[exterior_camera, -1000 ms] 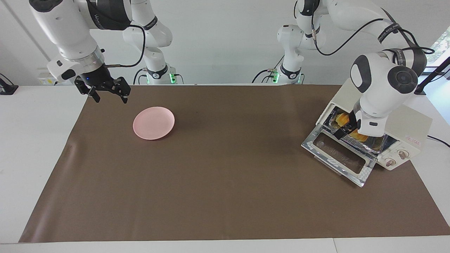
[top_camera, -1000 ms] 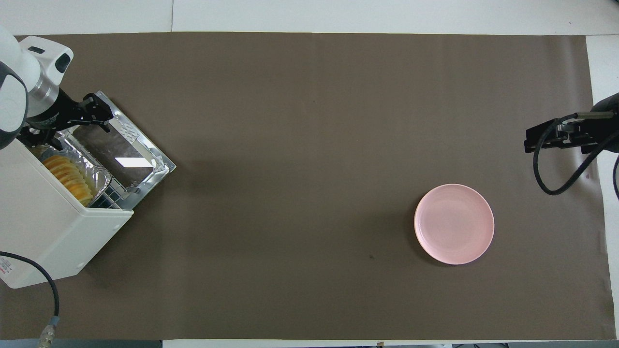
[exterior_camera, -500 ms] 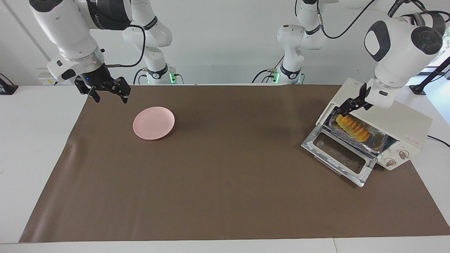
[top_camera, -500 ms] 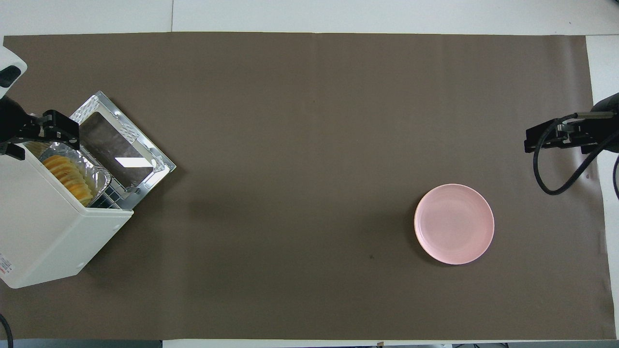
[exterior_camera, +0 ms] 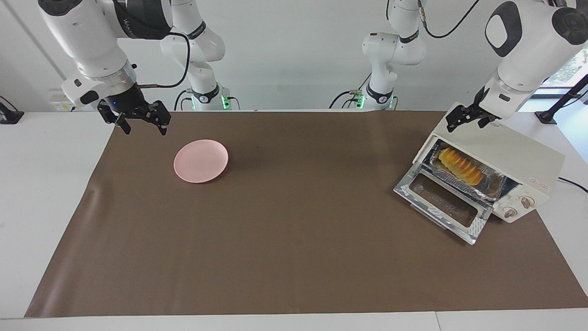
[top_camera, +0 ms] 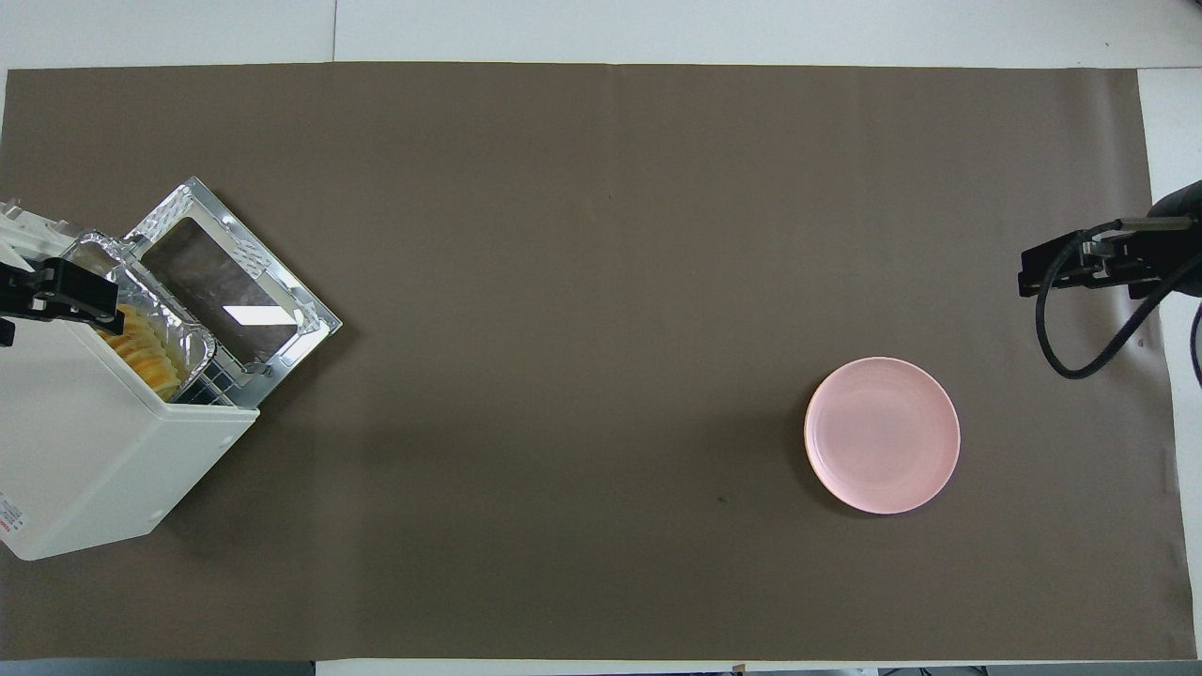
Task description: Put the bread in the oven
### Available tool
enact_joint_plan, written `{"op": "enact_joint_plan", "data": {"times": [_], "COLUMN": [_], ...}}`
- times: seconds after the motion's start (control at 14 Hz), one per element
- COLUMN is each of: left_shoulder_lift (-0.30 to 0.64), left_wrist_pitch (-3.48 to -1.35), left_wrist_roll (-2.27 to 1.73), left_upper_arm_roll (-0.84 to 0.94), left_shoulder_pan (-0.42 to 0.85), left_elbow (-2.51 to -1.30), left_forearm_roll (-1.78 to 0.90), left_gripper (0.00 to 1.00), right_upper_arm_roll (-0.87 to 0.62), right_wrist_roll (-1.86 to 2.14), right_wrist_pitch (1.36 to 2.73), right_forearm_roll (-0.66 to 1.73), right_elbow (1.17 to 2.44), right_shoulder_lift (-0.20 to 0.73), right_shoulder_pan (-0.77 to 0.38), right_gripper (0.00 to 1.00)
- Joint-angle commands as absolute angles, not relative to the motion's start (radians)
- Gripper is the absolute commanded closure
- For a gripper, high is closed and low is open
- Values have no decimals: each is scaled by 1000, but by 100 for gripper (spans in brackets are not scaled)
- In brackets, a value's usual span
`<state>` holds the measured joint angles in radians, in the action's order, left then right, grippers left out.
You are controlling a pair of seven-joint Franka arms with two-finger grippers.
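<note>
A cream oven [exterior_camera: 498, 168] sits at the left arm's end of a brown-covered tabletop [exterior_camera: 294, 239], its glass door [exterior_camera: 443, 202] dropped open. The bread [exterior_camera: 460, 167] lies inside the oven in a foil tray [exterior_camera: 487, 189]. The left claw [exterior_camera: 466, 118] hangs over the oven's top, fingers spread wide, holding nothing. Well apart from the oven, toward the right arm's end, lies a pink plate [exterior_camera: 200, 161]. The right claw [exterior_camera: 138, 120] waits in the air near the plate, open and empty.
</note>
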<state>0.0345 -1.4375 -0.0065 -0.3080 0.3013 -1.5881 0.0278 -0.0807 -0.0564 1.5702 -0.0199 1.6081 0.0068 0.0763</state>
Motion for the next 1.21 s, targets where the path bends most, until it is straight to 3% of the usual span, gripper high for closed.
{"op": "enact_joint_plan", "data": {"times": [0.0,0.21,1.14], "left_shoulder_lift": [-15,-70,-8], "left_wrist_pitch": [-1440,-1440,-1568], "left_wrist_roll": [46,46,80], "left_upper_arm_roll": [-154,-141,-109], "left_shoulder_pan": [157,150,143], "left_elbow": [-1632,-1687,-1647], "left_forearm_roll": [34,32,-31], "left_gripper": [0,0,0], "right_upper_arm_roll": [-89,-89,-89], "right_wrist_roll": [-37,-37,-37], "right_wrist_pitch": [1565,1565,1565], "right_forearm_roll": [-28,-28,-28], "right_elbow": [1626,1626,1626], "right_shoulder_lift": [-12,-12,-12], "right_shoulder_pan": [87,87,87], "right_gripper": [0,0,0]}}
